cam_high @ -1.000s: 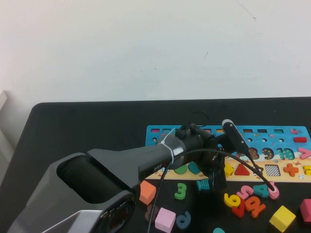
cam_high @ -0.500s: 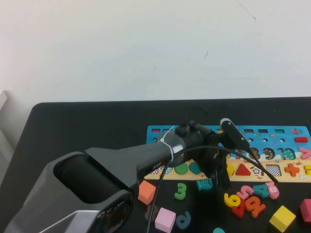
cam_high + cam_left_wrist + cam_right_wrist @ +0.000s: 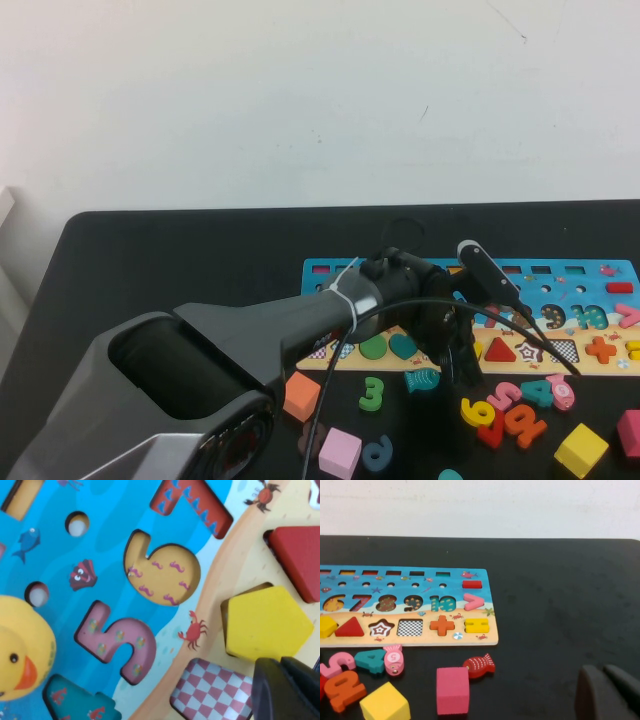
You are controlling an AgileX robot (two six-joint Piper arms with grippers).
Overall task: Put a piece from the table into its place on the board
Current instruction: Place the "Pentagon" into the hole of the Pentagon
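Inspector: Left side?
Me: My left gripper hangs over the board; jaws' gap hidden, cannot tell. The piece sits in the place, one edge raised.
Inspector: Right?
Me: My right gripper hovers over the counter, cropped, jaws together.

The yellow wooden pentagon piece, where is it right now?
The yellow wooden pentagon piece sits in the board's tan strip beside the red triangle, with the left claw just off it; right claw is parked aside.
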